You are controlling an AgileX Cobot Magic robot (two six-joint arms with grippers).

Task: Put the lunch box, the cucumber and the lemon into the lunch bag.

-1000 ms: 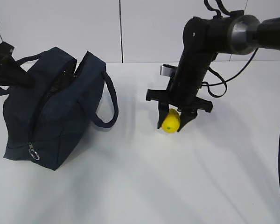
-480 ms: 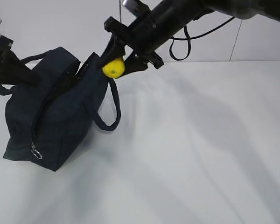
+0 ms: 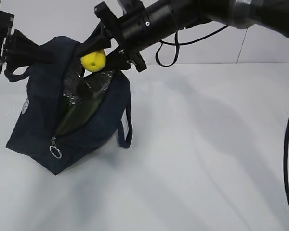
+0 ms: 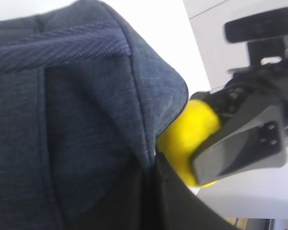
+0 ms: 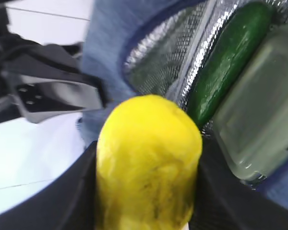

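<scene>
Holding the lemon (image 5: 146, 163) clamped between its jaws, the right gripper (image 3: 106, 53) hangs at the open mouth of the lunch bag (image 3: 38, 125). Just beyond the jaws, the cucumber (image 5: 228, 60) and lunch box (image 5: 259, 115) already lie inside on the silvery lining. My read: two of three done, only the lemon drop is left. Farther back, the left gripper (image 3: 31, 48) holds the bag's far rim; its jaws are clamped. Versus half a second ago: lemon moved from beside the handle to over the opening, and the bag's mouth gapes wider.
</scene>
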